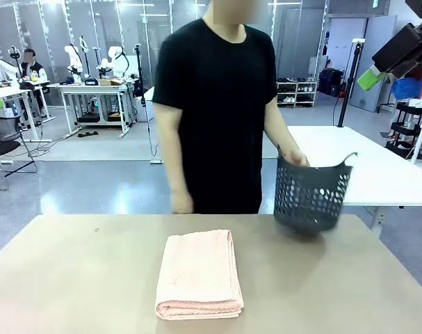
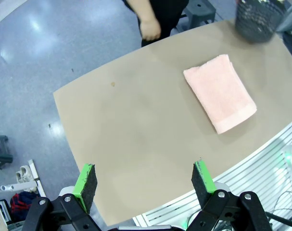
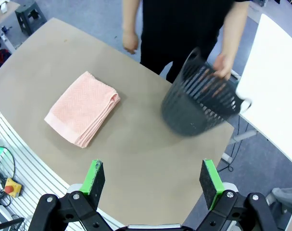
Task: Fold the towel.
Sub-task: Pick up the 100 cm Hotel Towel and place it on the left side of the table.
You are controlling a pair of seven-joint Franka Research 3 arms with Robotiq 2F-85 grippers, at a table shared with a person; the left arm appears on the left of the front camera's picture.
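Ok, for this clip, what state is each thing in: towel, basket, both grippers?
towel: folded into a flat stack, lying on the table, untouched.
basket: tilted, gripped at its rim by the person's hand at the table's far edge.
left gripper: open, empty.
right gripper: open, empty.

- You looked across a tan tabletop with rounded corners; its surface was matte, with a small dark speck near the far left corner.
- Beyond its far edge, the floor was glossy blue-grey and threw back soft patches of ceiling light.
- A white table stood just past the far right corner.
- Far back on your left stood a workbench with white legs, cables trailing on the floor below it.
- A black office chair sat at the left edge of the room.
- A low shelf rack stood against grey panelled walls at the back.
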